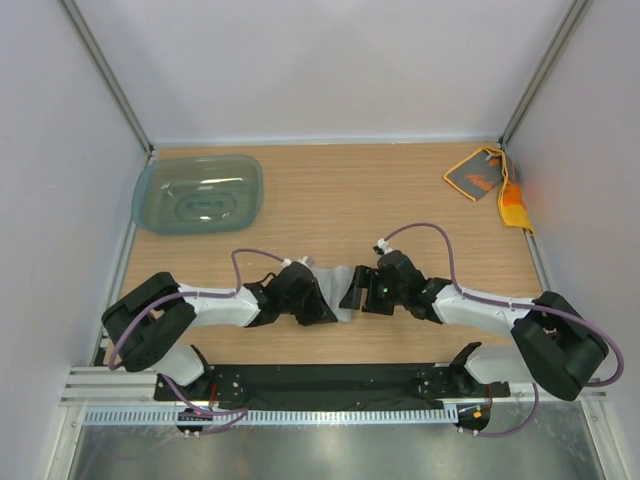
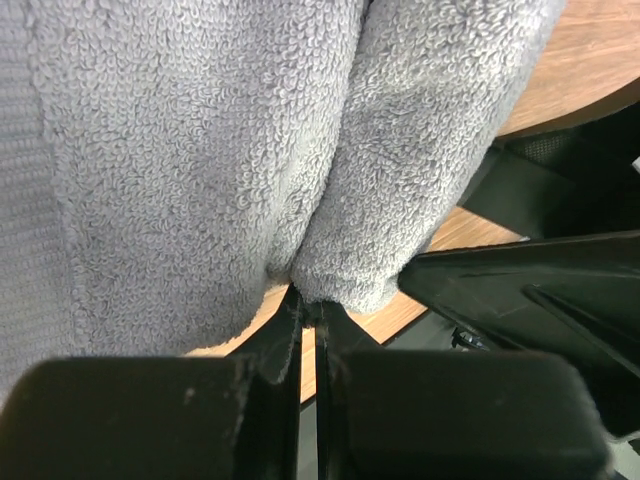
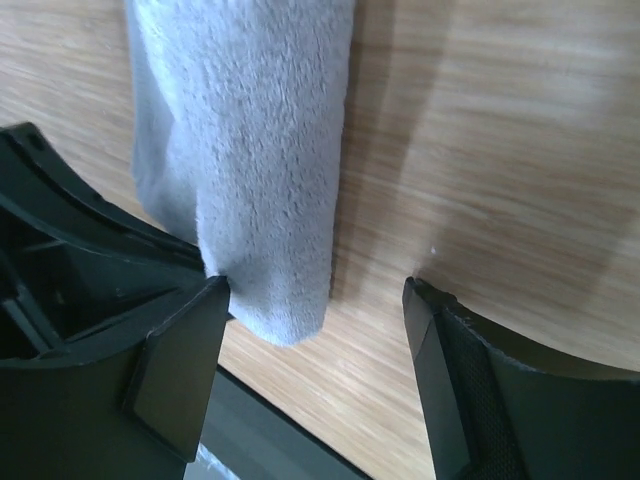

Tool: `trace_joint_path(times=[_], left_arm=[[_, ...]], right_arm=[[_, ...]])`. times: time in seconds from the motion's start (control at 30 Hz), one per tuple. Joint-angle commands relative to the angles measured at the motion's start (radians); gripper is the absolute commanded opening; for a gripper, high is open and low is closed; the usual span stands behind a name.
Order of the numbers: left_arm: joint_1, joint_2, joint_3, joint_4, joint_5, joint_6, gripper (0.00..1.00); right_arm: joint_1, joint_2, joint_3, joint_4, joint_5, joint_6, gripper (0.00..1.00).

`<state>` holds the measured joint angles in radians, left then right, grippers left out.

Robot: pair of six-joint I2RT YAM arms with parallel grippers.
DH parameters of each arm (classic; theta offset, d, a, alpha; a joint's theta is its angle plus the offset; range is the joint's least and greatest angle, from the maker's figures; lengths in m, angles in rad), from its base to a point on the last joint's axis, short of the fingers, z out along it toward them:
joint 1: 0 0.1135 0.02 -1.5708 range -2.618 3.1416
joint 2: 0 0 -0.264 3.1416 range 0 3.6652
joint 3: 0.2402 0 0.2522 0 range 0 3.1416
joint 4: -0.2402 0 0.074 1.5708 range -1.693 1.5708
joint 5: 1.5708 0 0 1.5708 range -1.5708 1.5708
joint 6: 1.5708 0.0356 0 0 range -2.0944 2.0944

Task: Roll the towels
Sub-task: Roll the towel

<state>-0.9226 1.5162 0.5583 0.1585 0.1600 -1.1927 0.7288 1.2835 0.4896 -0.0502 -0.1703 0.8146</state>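
Judging from the bench (image 1: 330, 200), we are about halfway. The grey towel (image 3: 250, 170) lies in a loose roll near the front edge. The left gripper (image 2: 308, 305) is closed, its tips at the roll's fold. The right gripper (image 3: 315, 290) stands apart around the roll's end. The orange towel (image 1: 480, 178) lies unrolled in the far right corner.

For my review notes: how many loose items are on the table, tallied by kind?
Towels: 2 (grey towel, orange towel)
Tubs: 1 (teal plastic tub)
Total: 3
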Motion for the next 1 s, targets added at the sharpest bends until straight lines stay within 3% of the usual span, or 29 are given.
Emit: trace_joint_path(times=[0.0,0.3,0.67,0.73,0.87,0.97], left_arm=[[0.021,0.021,-0.009,-0.062,0.032,0.024,0.0],[0.057,0.033,-0.012,-0.112,0.064,0.041,0.0],[0.077,0.039,-0.003,-0.146,0.084,0.061,0.0],[0.082,0.042,0.003,-0.152,0.085,0.071,0.0],[0.085,0.052,0.023,-0.186,0.095,0.093,0.0],[0.085,0.042,0.035,-0.217,0.093,0.113,0.0]], right_arm=[[-0.012,-0.032,-0.042,0.235,-0.08,0.032,0.77],[-0.078,0.04,-0.193,0.649,-0.159,0.13,0.75],[-0.098,0.233,-0.197,0.832,-0.213,0.138,0.65],[-0.098,0.261,-0.204,0.888,-0.225,0.15,0.61],[-0.097,0.296,-0.217,0.915,-0.222,0.153,0.38],[-0.098,0.283,-0.226,0.905,-0.215,0.149,0.27]])
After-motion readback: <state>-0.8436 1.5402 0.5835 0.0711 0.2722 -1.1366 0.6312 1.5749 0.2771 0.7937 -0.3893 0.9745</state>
